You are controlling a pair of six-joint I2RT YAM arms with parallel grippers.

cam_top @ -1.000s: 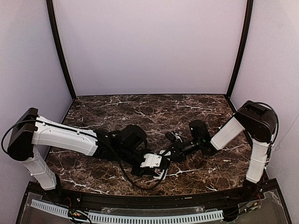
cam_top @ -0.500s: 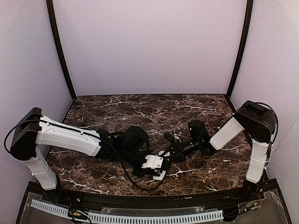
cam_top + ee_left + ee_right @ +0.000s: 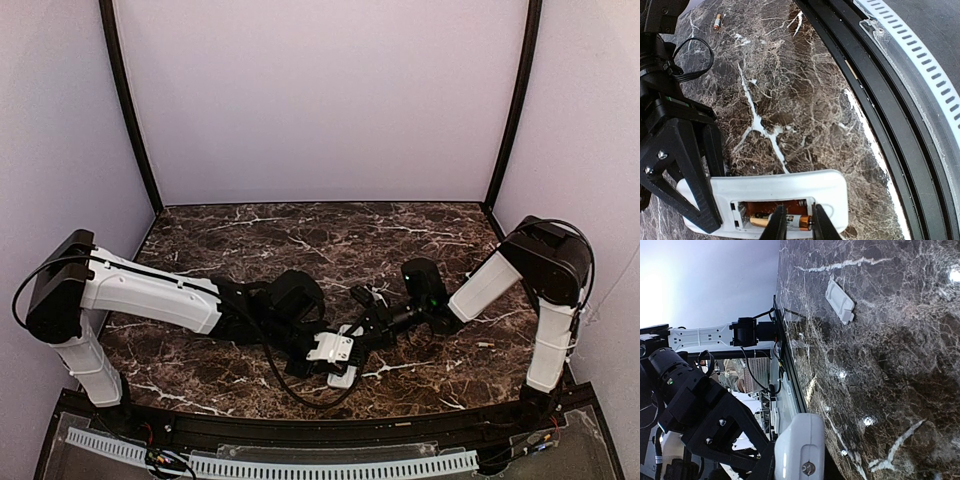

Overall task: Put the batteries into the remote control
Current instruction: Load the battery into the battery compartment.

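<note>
The white remote control (image 3: pixel 790 185) lies back-up near the table's front edge, its compartment open. One copper-and-dark battery (image 3: pixel 797 221) lies inside the compartment. My left gripper (image 3: pixel 797 217) hovers right over it, jaws only a narrow gap apart. One fingertip crosses the battery's middle and the other sits at its end, so it is not pinched. My right gripper (image 3: pixel 358 338) is shut on the remote's other end, its black fingers (image 3: pixel 687 180) clamping it. A second battery (image 3: pixel 717 21) lies loose on the marble farther off. The remote's rounded end (image 3: pixel 800 450) fills the lower right wrist view.
A small flat white cover piece (image 3: pixel 840 301) lies on the dark marble table (image 3: pixel 300 240), apart from the remote. The table's black front rail (image 3: pixel 875 100) and a white slotted strip (image 3: pixel 920 65) run close beside the remote. Purple walls enclose the back and sides.
My left arm has edged a little to the right over the remote, and its jaws have narrowed. The right arm and the remote have stayed put.
</note>
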